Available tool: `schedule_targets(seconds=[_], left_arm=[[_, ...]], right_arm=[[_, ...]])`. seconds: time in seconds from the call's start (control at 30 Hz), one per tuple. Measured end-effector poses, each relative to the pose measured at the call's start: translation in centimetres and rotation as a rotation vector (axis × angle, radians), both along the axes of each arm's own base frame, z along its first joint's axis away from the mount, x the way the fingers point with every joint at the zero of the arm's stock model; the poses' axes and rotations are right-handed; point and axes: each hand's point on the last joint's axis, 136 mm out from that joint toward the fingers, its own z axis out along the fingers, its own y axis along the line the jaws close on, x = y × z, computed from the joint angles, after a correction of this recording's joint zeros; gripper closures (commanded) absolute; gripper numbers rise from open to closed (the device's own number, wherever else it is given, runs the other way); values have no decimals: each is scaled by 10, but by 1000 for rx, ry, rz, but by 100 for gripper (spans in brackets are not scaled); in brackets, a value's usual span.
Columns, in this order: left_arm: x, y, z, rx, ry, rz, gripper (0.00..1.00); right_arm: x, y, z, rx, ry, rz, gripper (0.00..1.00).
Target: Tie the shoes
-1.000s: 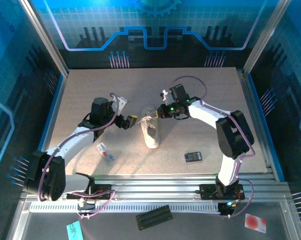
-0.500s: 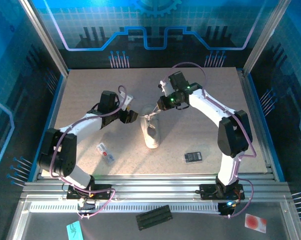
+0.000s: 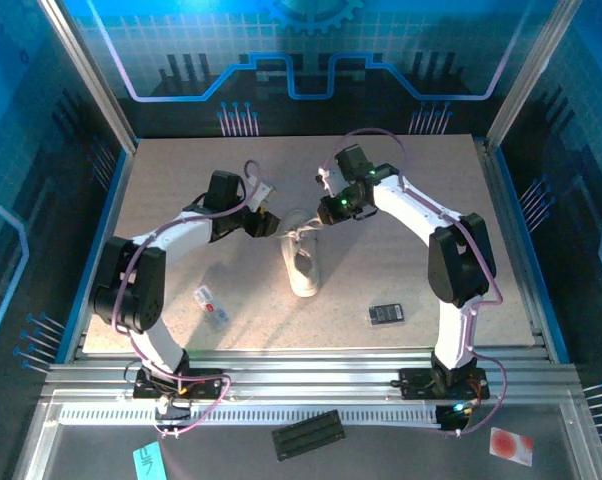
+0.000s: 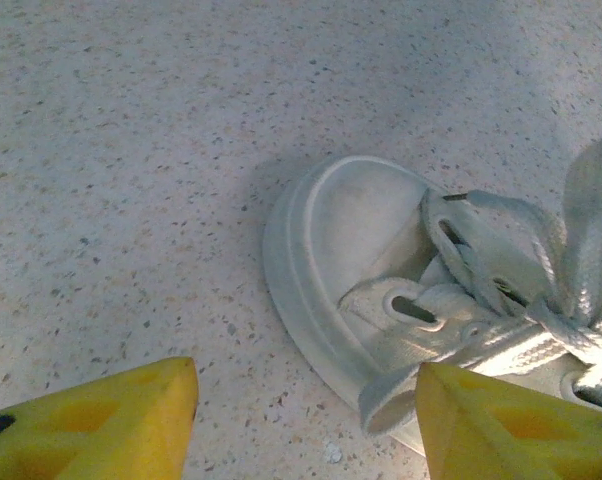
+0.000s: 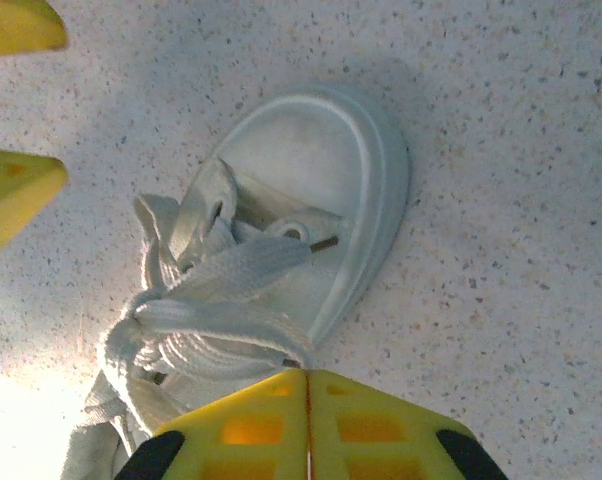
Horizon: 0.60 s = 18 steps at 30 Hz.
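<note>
- Top external view: shows the sneaker [image 3: 301, 265] lying near the middle of the speckled table [image 3: 181, 180].
- Places the left gripper [image 3: 266, 225] just left of its far end, and the right gripper [image 3: 326, 212] just right of it.
- Left wrist: finds yellow fingers [image 4: 101, 425] spread well apart, gripping nothing.
- Right wrist: finds yellow fingers [image 5: 241, 425] pressed together along a seam, laces [image 5: 211, 320] running up to it; cannot tell whether a strand is pinched.

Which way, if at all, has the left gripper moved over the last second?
Yes. The left gripper has moved down and a little to the right, and now sits closer to the shoe.
</note>
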Motion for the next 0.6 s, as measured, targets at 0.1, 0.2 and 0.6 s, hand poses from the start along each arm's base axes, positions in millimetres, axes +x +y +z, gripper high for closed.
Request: schedule_targets(seconds=[0.1, 0.2, 0.6], left_arm=[[-7, -7, -3, 37, -50, -131, 28], [-14, -7, -12, 110, -107, -247, 27], [-12, -19, -56, 256, -131, -501, 58]], right_arm=[[1, 0, 2, 0, -10, 6, 94], [0, 0, 3, -2, -13, 12, 94], [-1, -1, 16, 4, -27, 14, 94]])
